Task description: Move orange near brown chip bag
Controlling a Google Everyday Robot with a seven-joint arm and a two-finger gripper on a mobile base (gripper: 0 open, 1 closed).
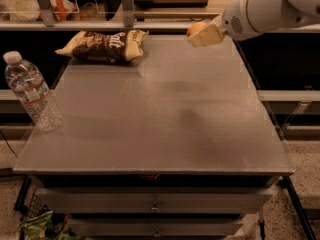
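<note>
Gripper (205, 35): raised above the table (165, 114), far right, fingers clamped on orange (196, 28). Brown chip bag (105, 46): well apart to the fingers' left, lying flat, long axis crosswise.

A flat grey metal table (165, 134) fills the middle of the view, with 2 grey metal drawers (155, 204) stacked under its front edge. A wrinkled foil dark brown chip bag (102, 46) lies on the table at the far left corner. A clear plastic water bottle (32, 91) stands upright at the left edge, in front of the bag and well apart from it. The cream two-finger gripper (202, 34) hangs above the table's far right part, reaching in from the right on the white rounded arm (265, 6). It holds a small round pale orange (195, 28) off the surface, right of the bag and apart from it. A crumpled green bag (37, 226) lies low at the front left, below the table.
</note>
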